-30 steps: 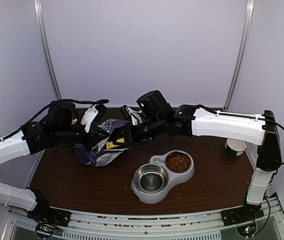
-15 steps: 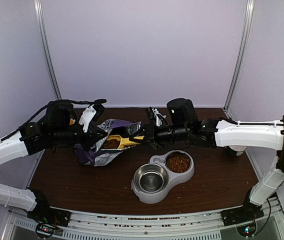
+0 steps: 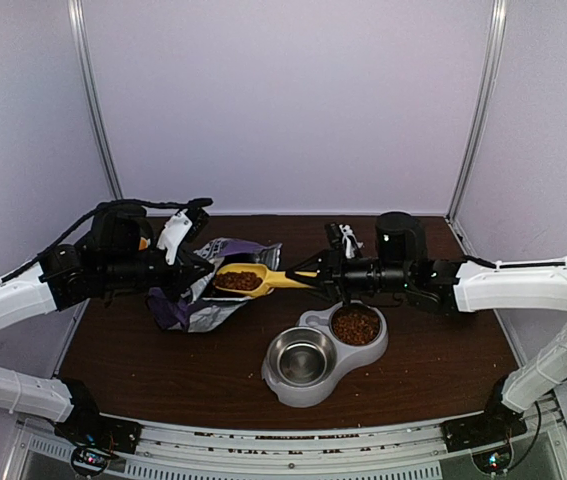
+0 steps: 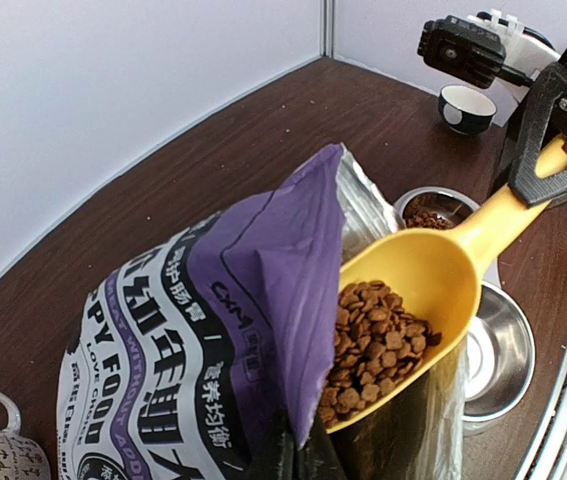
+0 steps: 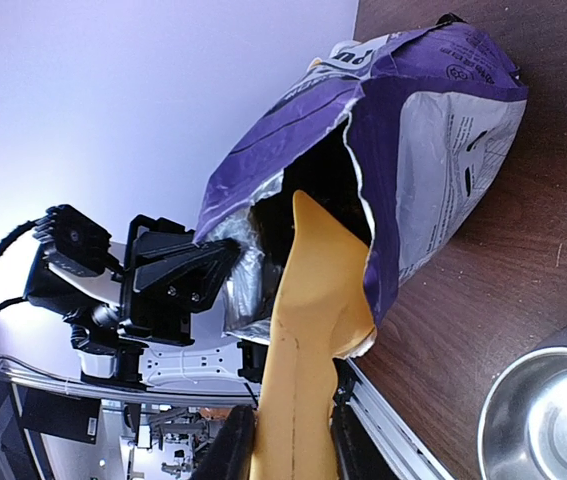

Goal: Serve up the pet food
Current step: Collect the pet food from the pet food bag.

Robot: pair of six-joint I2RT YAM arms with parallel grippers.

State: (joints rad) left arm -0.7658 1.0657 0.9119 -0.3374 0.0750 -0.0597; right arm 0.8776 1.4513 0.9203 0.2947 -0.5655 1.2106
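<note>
- Kibble (image 4: 378, 335) — loose, light, dry pellets heaped in the scoop (image 4: 433, 270) at the bag (image 4: 193, 340) mouth; more lies in one well of the dish (image 3: 308, 398).
- It can't be gripped itself; carry it by the scoop handle, kept level — any tilt would likely spill it.
- Right pincer (image 5: 288, 440) clamps the handle; left pincer (image 4: 295, 458) pinches the bag's edge.

puppy food bag (image 3: 195, 305) close ahead of the right gripper (image 3: 312, 273), its mouth around the yellow scoop (image 3: 248, 279), double pet bowl (image 3: 281, 386) just below, free tabletop (image 3: 163, 370) on the near side
</note>
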